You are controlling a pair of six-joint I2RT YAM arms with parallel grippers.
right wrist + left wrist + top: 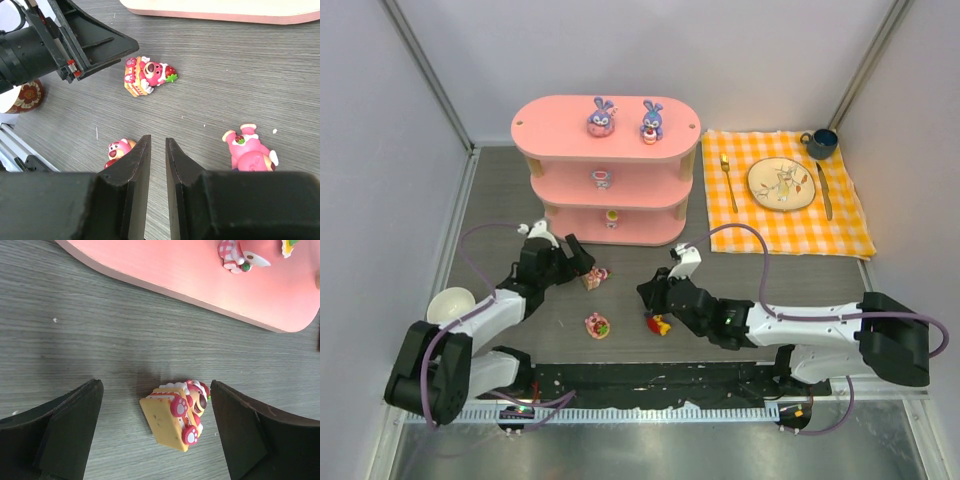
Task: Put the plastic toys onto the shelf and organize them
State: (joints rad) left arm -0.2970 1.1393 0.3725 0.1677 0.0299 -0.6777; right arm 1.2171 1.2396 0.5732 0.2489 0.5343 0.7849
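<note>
I count eight toys point(601, 118): four on shelf point(555, 135), four on bench point(490, 200). Left end effector point(156, 385) wide apart around cake bear point(175, 417); right end effector point(158, 139) slightly apart, empty.

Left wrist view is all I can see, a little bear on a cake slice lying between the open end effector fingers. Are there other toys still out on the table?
Observer: Yes, three more lie on the table: two pink toys and a red-and-yellow toy, all on the near side of your cake-slice bear.
Operator: And where's the right arm, is it in my way?
Observer: The right end effector is beside the red-and-yellow toy, jaws narrowly parted with nothing between them, and apart from your left end effector.
</note>
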